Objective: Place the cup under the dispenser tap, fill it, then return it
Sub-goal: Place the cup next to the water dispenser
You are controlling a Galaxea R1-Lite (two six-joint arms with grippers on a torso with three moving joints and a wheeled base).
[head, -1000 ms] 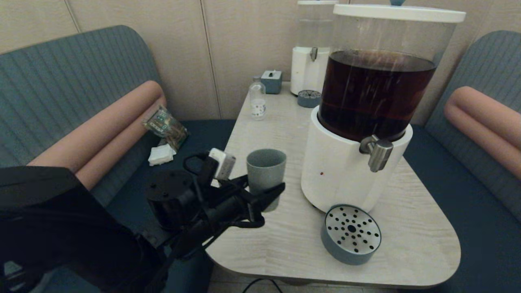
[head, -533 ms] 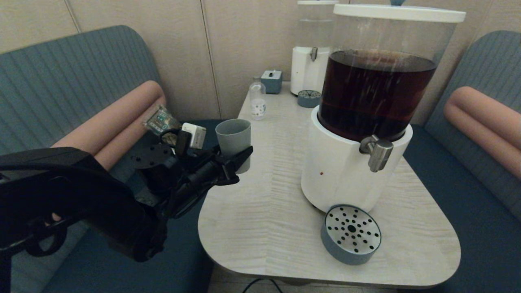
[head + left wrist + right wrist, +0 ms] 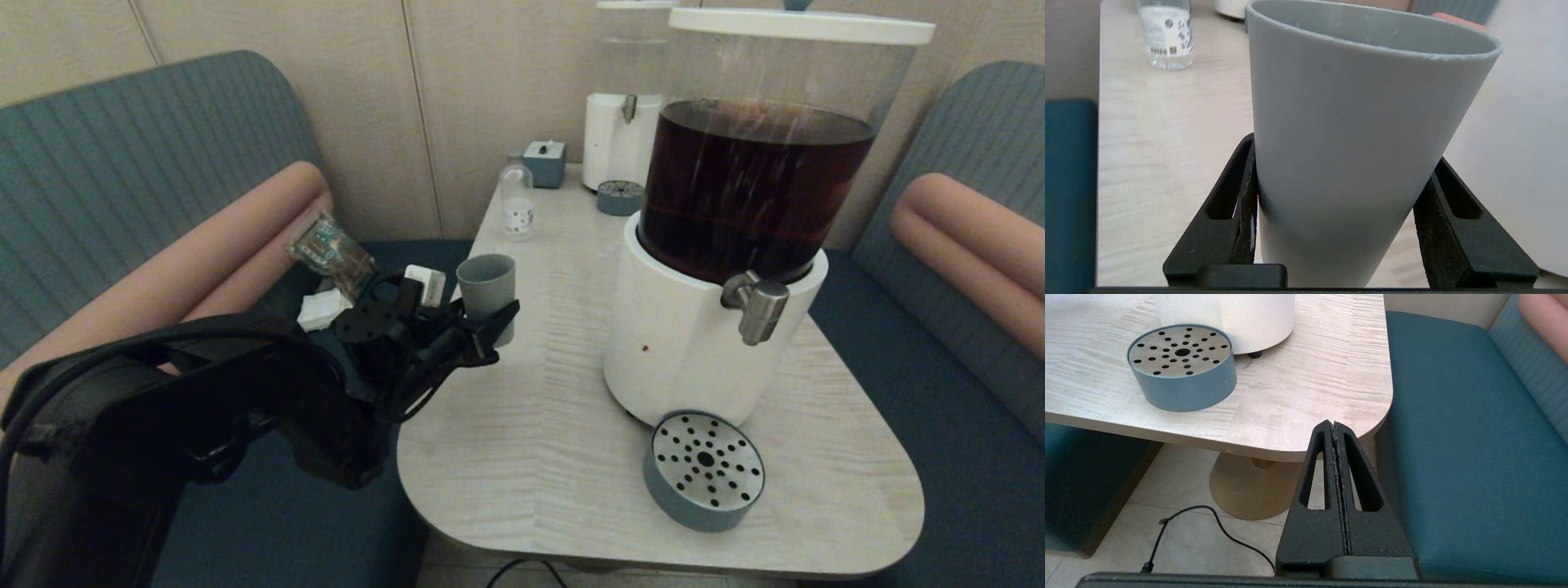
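I cannot see the cup's base behind the left gripper, which clamps its lower wall near the table's left edge, well apart from the dispenser tap. Right gripper is pressed closed, empty. Count: two dispensers, two drip trays, one bottle.

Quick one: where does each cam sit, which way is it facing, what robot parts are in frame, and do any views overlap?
Head: up on the robot, looking forward and down at the table; left arm shows, left gripper holding the cup.
Left wrist: behind the fingers, facing the cup and a clear bottle.
Right wrist: just past the table edge, facing the drip tray; right gripper shut.
Shared: head and left wrist both see cup and bottle.
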